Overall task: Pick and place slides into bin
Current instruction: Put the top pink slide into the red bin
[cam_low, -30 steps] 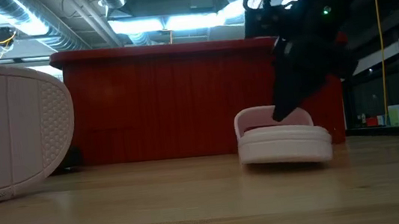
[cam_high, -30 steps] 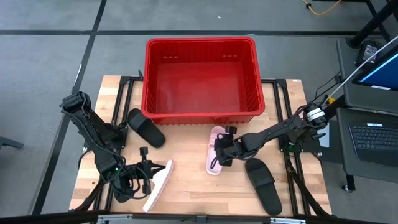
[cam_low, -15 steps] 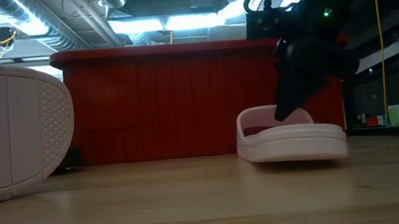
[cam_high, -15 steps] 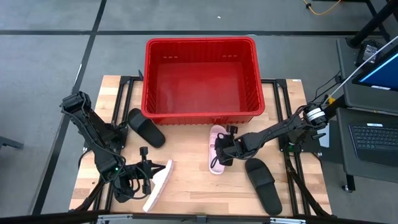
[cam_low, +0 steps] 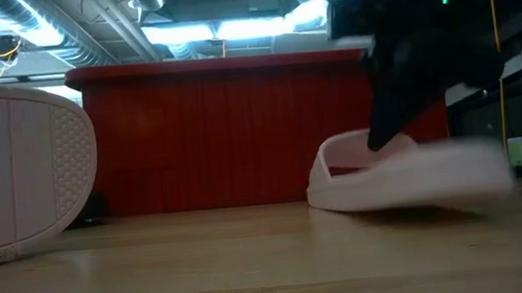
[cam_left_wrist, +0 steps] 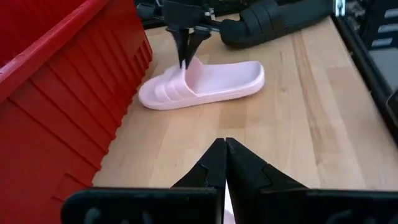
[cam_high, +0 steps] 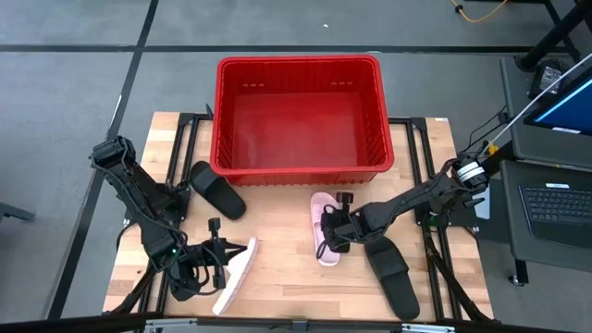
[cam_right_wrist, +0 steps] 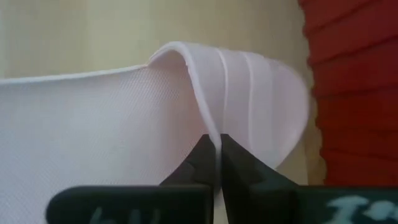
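Note:
Two pale pink slides and two black ones lie on the wooden table in front of the red bin (cam_high: 296, 171). My right gripper (cam_high: 334, 232) is shut on the strap of the pink slide (cam_high: 325, 239) at the table's middle, also seen in the left wrist view (cam_left_wrist: 205, 84). My left gripper (cam_high: 228, 253) is shut at the other pink slide (cam_high: 235, 277), which stands on its long side edge near the front left, its sole (cam_low: 7, 170) facing the low camera. One black slide (cam_high: 217, 190) rests flat on its sole by the bin's left corner, the other (cam_high: 391, 275) at the right front. My left gripper meets the standing pink slide on its strap side, coming from the table's left. A pale sliver (cam_left_wrist: 225, 206) shows far back between the shut fingers. The gripper itself hides which part it has. The slide stands on edge, sole toward the table's middle. My right gripper pinches the edge of the pink slide's ribbed strap (cam_right_wrist: 209, 127) between its two fingers. They slant down from the table's right (cam_left_wrist: 185, 56). The slide is tilted, its near end raised, the rest low over the table (cam_low: 414, 188).
The bin fills the table's far middle, its near wall (cam_low: 239, 129) just behind the right-hand pink slide. The black slide at the right front lies right beside my right arm. Bare wood (cam_high: 277, 268) lies between the two pink slides.
My right gripper has shut on the pink slide's strap. The slide has slid a little toward the table's near edge and turned slightly, tipping as it went. My left gripper and its slide have kept still.

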